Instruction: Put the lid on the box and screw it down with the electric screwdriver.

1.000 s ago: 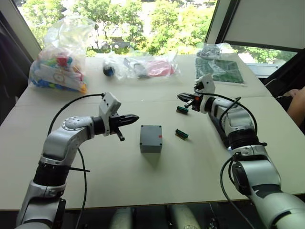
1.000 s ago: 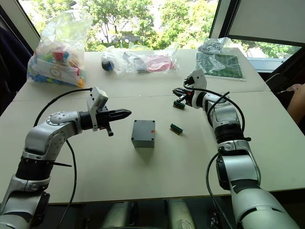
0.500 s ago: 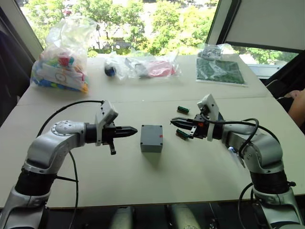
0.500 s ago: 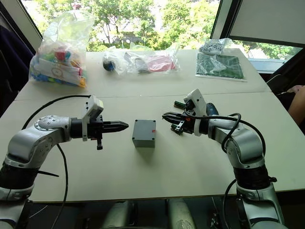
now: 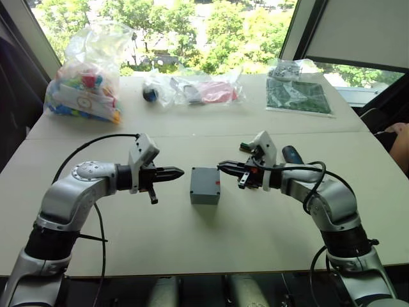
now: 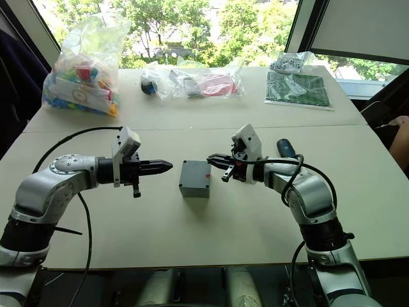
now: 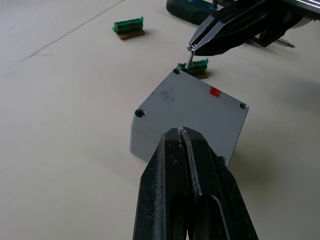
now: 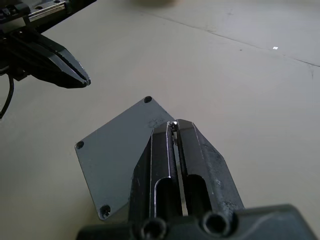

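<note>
The grey box (image 5: 204,186) stands mid-table with the lid (image 7: 192,102) flat on top, showing corner holes and a small red mark (image 7: 215,91). My left gripper (image 5: 178,172) is shut and empty, its tip pointing at the box's left side a short gap away. Reaching in from the right, my right gripper (image 5: 222,166) is shut on a small metal screw (image 7: 188,60), held just above the lid's far right corner hole (image 7: 176,71). The electric screwdriver (image 5: 291,154) lies on the table behind my right forearm.
Two small green blocks (image 7: 128,26) (image 7: 198,66) lie to the right of the box. At the back are a bag of colourful toys (image 5: 83,89), a clear bag (image 5: 204,89) and a green board (image 5: 299,96). A person's hand (image 5: 399,131) rests at the right edge.
My right arm has swung in from the far right of the table to the box, its tip now at the lid's corner. My left gripper has sunk slightly and stayed beside the box.
</note>
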Controlling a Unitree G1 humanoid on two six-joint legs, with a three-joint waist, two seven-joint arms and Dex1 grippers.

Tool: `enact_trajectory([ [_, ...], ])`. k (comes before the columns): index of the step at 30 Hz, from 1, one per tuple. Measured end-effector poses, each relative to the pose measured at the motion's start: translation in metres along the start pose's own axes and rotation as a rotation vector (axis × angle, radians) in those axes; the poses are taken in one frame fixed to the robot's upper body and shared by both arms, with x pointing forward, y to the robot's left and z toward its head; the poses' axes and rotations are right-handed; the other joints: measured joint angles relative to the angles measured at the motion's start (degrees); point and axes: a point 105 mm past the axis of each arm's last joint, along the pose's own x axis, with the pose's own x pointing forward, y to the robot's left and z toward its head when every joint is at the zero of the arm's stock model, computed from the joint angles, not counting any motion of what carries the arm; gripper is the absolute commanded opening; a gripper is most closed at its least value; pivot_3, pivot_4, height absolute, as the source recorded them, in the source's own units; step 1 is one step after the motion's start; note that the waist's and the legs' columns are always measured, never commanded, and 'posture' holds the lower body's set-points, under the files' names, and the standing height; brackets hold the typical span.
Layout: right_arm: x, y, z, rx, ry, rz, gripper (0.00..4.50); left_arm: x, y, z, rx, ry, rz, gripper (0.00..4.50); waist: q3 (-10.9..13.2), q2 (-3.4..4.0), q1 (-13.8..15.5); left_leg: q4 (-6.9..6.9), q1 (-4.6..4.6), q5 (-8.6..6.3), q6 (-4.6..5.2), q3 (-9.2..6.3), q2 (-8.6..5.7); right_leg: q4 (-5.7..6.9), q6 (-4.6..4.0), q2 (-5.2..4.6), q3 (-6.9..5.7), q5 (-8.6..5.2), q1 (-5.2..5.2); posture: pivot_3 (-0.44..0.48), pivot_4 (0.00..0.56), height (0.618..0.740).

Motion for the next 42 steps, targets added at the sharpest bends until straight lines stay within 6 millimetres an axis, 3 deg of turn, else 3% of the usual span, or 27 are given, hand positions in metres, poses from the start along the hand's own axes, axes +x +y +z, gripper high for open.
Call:
enact_trajectory([
  [42,0.0005,-0.0102,-0.0062,-0.030,0.034,-0.014,0.02,0.0016,0.0010,-0.0010,-0.006,-0.004,0.016,0.00,0.00,0.00,0.03,0.00,0.00,0.00,0.00,0.00,0.00,0.00,0.00,-0.01,0.00,0.00,0.00,0.000,0.150,0.740],
])
